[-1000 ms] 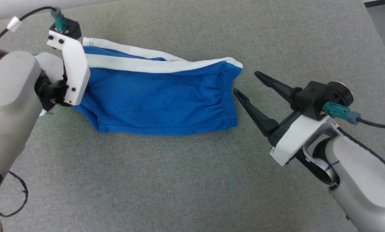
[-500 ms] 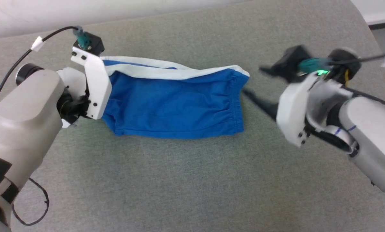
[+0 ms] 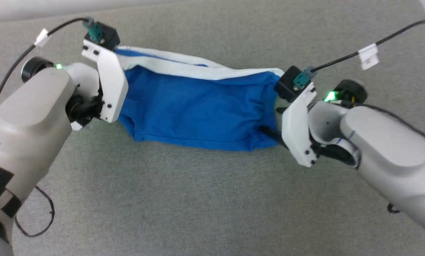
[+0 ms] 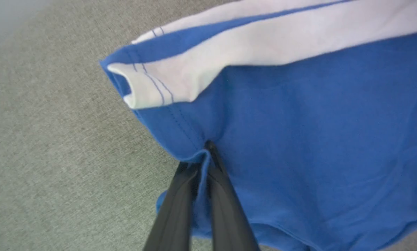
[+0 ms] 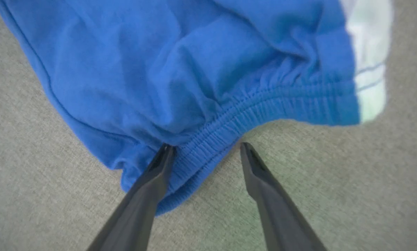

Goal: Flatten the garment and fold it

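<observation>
My left pincer pinches a hem of the garment, which lies toward the bench's far edge. My right pincer is spread astride the waistband. If it closes too shallow, I may catch one layer, which could slip out and bunch

1. The garment is bright blue. A broad white stripe runs along the side nearest the worktop's far edge, split by a thin blue line.
2. Its hem corner is white with fine blue stitching, and the gathered waistband is the same blue.
3. The worktop is a grey, finely flecked weave.
4. My left gripper and right gripper are near-black.
5. My wrist plates are white, forearms pale grey, connectors teal, and cables black with white tags.
</observation>
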Robot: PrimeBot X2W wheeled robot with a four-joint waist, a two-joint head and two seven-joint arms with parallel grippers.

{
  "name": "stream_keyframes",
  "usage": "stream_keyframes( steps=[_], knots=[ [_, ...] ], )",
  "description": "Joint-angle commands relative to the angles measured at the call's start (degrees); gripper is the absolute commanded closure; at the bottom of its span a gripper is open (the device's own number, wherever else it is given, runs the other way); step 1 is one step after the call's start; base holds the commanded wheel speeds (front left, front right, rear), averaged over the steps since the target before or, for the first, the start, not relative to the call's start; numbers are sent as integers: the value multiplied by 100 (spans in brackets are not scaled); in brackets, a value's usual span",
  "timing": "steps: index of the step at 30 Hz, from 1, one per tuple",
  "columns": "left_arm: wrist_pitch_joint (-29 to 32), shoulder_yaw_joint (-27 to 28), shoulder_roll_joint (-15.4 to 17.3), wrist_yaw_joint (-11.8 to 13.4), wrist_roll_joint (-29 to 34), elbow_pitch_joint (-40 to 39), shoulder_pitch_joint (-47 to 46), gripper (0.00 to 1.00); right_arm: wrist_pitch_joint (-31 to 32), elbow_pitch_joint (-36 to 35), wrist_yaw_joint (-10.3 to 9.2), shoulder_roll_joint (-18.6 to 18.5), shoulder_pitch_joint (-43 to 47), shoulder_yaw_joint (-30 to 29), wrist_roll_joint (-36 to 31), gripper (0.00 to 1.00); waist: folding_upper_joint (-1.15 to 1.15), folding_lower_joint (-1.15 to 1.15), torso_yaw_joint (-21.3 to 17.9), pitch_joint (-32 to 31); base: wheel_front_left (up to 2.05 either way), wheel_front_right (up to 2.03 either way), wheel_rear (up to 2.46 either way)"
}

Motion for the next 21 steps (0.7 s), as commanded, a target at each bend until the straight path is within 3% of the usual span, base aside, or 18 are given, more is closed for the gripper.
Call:
stream_keyframes(
  steps=[1, 8, 9, 10, 15, 21],
  knots=[
    [-61, -30, -45, -38, -8, 0, -76, 100, -96, 272, -12, 148, 111, 46, 54, 0, 0, -1, 113, 152, 0, 0, 0],
    [-210, -66, -97, -38, -93, 100, -76, 100, -228, 825, -12, 330, 317, 625, 244, 0, 0, -1, 179, 254, 0, 0, 0],
    [-231, -79, -90, -38, -110, 121, -57, 100, -291, 812, -12, 315, 302, 688, 311, 24, 0, -1, 170, 252, 0, 0, 0],
    [-258, -87, -82, -38, -129, 142, -40, 100, -397, 787, -12, 290, 267, 724, 366, 100, 0, -1, 158, 239, 0, 0, 0],
    [-510, -61, -56, -38, -317, 223, 149, 100, -1159, 560, -12, 26, 77, 801, 556, 100, 0, -1, 129, 13, 0, 0, 0],
    [-956, -157, 171, -38, -539, -88, 579, 100, -2045, -78, -12, -574, 194, 797, 745, 100, 0, -1, 210, -473, 0, 0, 0]
  ],
)
